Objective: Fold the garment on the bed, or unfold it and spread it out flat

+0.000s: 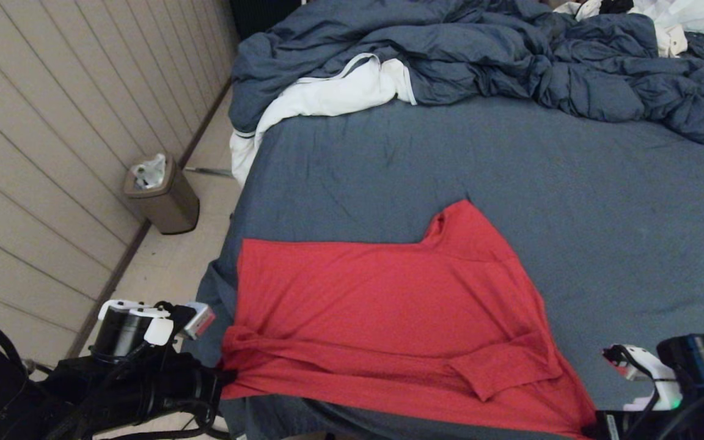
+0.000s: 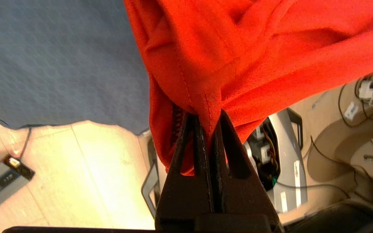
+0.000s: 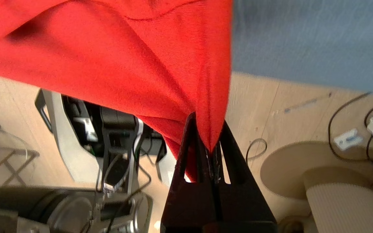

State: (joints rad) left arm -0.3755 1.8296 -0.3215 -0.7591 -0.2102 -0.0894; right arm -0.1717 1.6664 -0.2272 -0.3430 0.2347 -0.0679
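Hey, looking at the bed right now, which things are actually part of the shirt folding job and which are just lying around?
Part of the job:
- red T-shirt, spread on the near part of the bed
- bed with slate-blue sheet
- left hand, shut on the shirt's near left corner
- right hand, shut on the near right corner

Just lying about:
- slate-blue duvet
- white cloth
- bin on the floor

Black, pointed hand [image 2: 210,129] fingers, seemingly ribbed.
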